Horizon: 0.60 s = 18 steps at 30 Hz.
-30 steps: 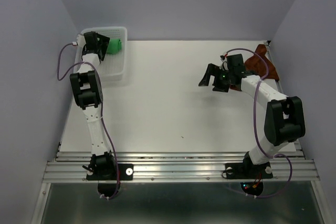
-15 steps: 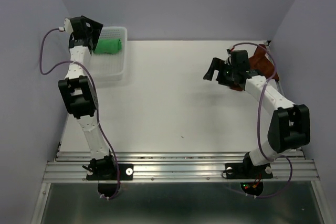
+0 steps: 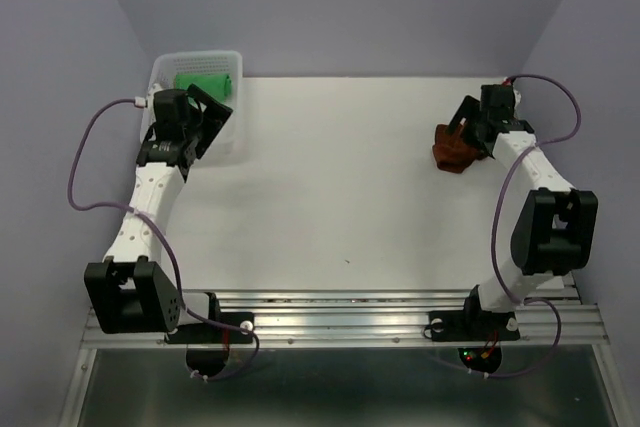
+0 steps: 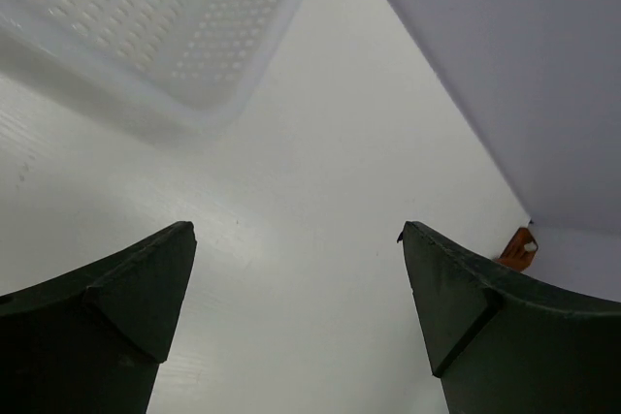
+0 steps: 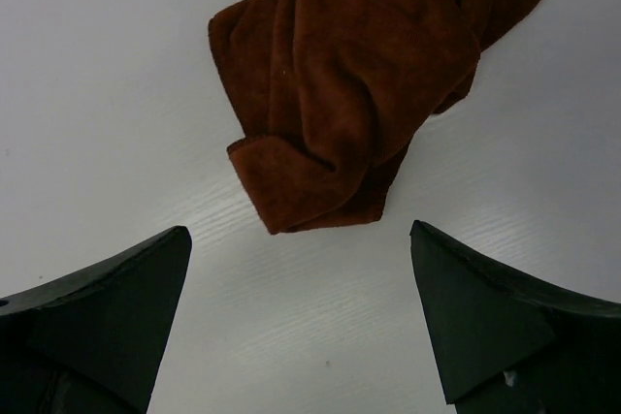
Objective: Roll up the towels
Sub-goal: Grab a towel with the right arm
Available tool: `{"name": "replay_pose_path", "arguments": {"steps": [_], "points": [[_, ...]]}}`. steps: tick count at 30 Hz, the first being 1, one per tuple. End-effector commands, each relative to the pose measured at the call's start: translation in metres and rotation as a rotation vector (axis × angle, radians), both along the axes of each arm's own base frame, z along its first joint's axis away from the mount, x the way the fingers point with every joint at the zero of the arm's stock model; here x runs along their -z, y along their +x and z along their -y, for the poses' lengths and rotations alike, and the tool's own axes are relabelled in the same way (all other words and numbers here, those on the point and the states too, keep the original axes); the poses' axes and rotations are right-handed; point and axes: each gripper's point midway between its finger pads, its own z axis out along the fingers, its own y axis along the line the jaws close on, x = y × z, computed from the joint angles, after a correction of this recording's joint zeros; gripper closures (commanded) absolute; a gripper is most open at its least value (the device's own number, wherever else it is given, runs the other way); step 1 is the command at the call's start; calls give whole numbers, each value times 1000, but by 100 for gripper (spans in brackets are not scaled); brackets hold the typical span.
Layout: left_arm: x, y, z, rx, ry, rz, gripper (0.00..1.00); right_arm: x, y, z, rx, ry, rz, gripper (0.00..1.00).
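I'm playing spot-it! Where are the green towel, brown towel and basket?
green towel (image 3: 203,80): top view, its middle.
brown towel (image 5: 349,75): right wrist view, its bunched middle.
basket (image 3: 200,53): top view, far rim.

One overhead, two wrist cameras near table (image 3: 330,187)

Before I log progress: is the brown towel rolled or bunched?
Bunched: the right wrist view shows the brown towel in loose, uneven folds on the table, no neat roll.

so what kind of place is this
Likely a robot lab test cell: a left arm and right arm bolted to a metal rail, and plain walls boxing in a white table.
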Motion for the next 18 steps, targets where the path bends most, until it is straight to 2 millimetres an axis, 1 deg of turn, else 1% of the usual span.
{"name": "replay_pose_path", "arguments": {"steps": [1,2,3,4,5,6,8,9,10,11,13,14,16,17,18], "points": [[27,-27,35,84,28,-53,1,1,19,23,35,-123,-35,0],[32,-36,42,100,18,-61,1,17,23,30,41,-143,-76,0],[34,-41,52,131,16,-62,1,24,25,32,40,-154,-99,0],[35,-47,56,144,20,-67,1,25,30,34,43,-162,-108,0],[35,-54,57,145,30,-62,1,43,30,37,46,-175,-160,0],[38,-61,61,157,35,-77,1,50,31,37,42,-175,-174,0],[41,-71,61,161,38,-78,1,61,36,36,34,-176,-196,3],[42,-73,54,133,56,-80,1,74,37,36,31,-174,-220,5],[44,-76,53,129,60,-85,1,79,39,37,32,-174,-229,8],[45,-80,52,126,64,-86,1,84,42,35,26,-167,-238,19],[47,-85,48,117,75,-104,1,87,48,32,16,-154,-230,33],[44,-86,47,111,84,-98,1,85,53,27,-2,-130,-217,63],[41,-90,44,108,95,-99,1,75,59,20,-40,-104,-179,96],[35,-91,43,107,99,-83,1,67,62,14,-76,-88,-156,99],[32,-92,43,111,109,-75,1,55,66,0,-159,-51,-125,99]]}}
